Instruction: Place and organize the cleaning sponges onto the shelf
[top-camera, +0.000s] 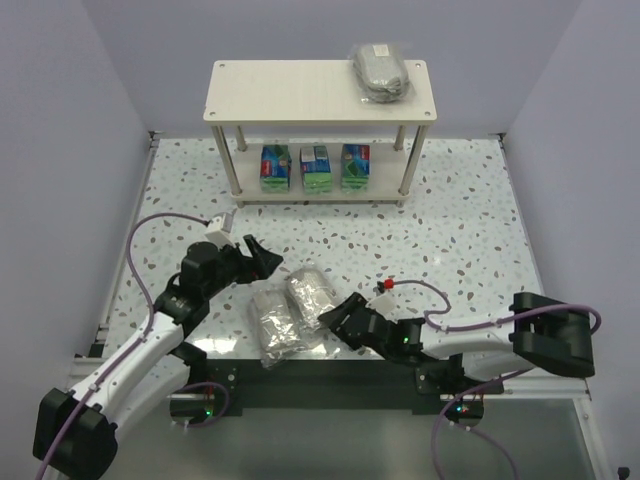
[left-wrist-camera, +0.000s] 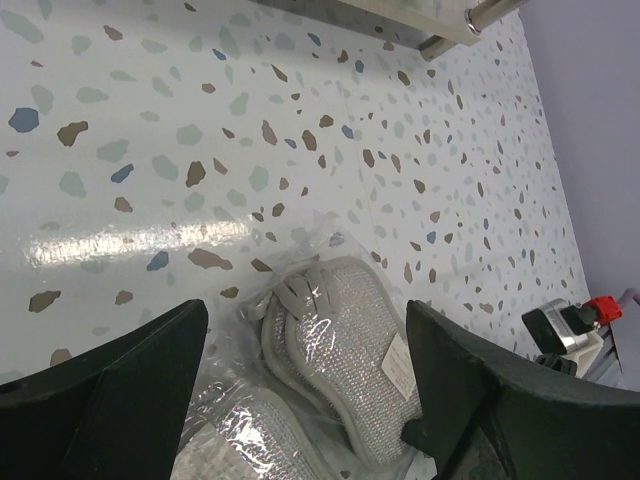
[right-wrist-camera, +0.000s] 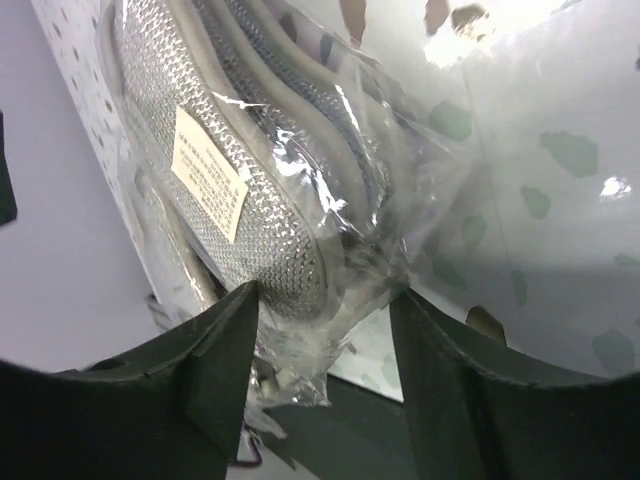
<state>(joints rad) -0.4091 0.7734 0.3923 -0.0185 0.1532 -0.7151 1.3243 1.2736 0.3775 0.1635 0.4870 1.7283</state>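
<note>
Shelf (top-camera: 318, 95): stands at the 12 o'clock end of the counter (top-camera: 470, 230), two tiers.
Already shelved: three boxy packs (top-camera: 315, 167) sit side by side on the lower tier. One grey bundle (top-camera: 378, 70) is on the top tier, out toward 1 o'clock.
Left to do: two more bundles lie touching each other down by 6 o'clock. The near bundle (top-camera: 272, 325) is closest to the arms, and the far bundle (top-camera: 310, 293) is just off its 1 o'clock.
Left hand (top-camera: 268, 262): fingers spread wide, hovering at the far bundle's 10 o'clock, holding nothing.
Right hand (top-camera: 335, 312): fingers apart too, straddling that bundle's crinkly wrap end from 4 o'clock. Doesn't look pinched.
Handling: looks light and squishy to me, mesh pads in loose clear film, so it's slippery and it'll squash. I reckon the film alone would slide or tear.
Where to grab: I'd go across the padded middle, on the narrow width, not the wrap tail.
</note>
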